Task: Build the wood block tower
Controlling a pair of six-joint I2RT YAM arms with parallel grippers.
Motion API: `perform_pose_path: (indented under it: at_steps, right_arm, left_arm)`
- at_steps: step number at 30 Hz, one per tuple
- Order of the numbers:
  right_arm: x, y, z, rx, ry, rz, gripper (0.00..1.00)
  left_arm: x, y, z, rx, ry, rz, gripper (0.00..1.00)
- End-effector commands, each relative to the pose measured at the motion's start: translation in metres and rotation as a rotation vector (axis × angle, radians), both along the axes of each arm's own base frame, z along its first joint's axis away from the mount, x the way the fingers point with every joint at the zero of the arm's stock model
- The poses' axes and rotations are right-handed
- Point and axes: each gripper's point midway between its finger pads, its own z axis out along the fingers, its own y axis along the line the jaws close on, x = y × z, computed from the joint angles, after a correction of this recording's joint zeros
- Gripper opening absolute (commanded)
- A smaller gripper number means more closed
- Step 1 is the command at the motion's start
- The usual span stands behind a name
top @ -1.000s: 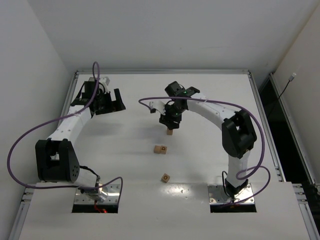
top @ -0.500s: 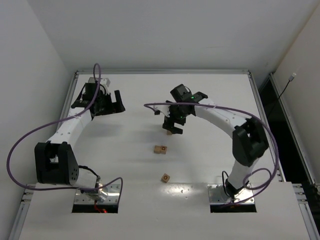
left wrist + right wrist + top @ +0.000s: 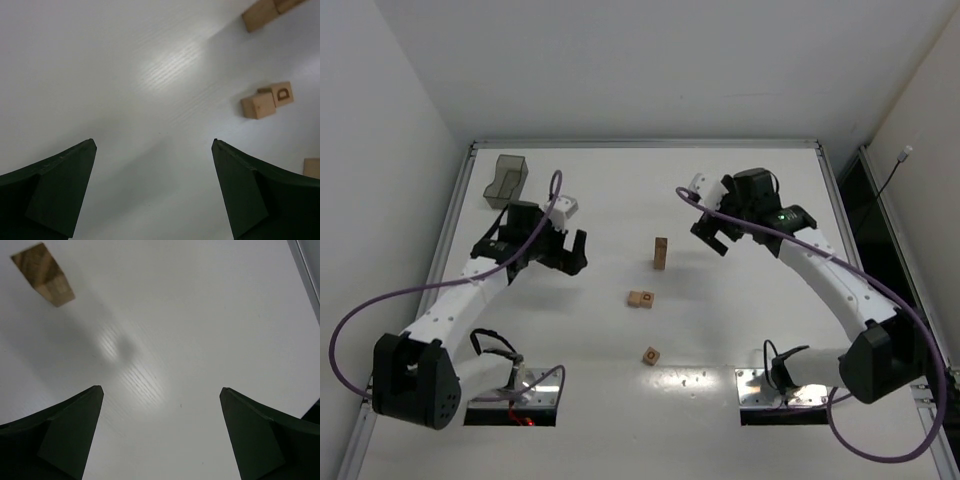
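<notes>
A white surface [image 3: 620,190], edged by a metal rail [image 3: 650,144], is enclosed by plain white walls [image 3: 620,70] on the left, far and right. The tower [image 3: 661,253] is seen standing upright near the middle of the surface, touched by neither arm. Nearer, a pair of blocks [image 3: 640,298] lie touching, and a single block [image 3: 651,355] lies nearer still. A dark bin [image 3: 507,181] is set in the far left corner. The left end effector [image 3: 560,262] is held wide, well left of the tower. The right end effector [image 3: 712,238] is likewise held wide, near the tower's right, with nothing gripped.
</notes>
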Motion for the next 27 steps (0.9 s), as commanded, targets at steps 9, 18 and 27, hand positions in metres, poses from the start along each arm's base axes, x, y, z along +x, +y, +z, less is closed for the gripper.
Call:
perform_pose_path:
  at_steps: [9,18,27]
  right_arm:
    - [-0.009,-0.071,0.014,0.097,-0.022,-0.245,1.00]
    - [-0.039,-0.084,-0.001,0.199,0.075,-0.253,0.97]
    - [-0.046,-0.073,-0.013,0.283,0.195,-0.205,0.94]
  left_arm:
    - [-0.072,-0.086,0.029,0.111,-0.288,-0.626,0.99]
    - [-0.115,-0.115,-0.026,0.227,-0.249,-1.121,0.97]
    - [-0.105,-0.131,-0.052,0.335,-0.270,-1.402,0.72]
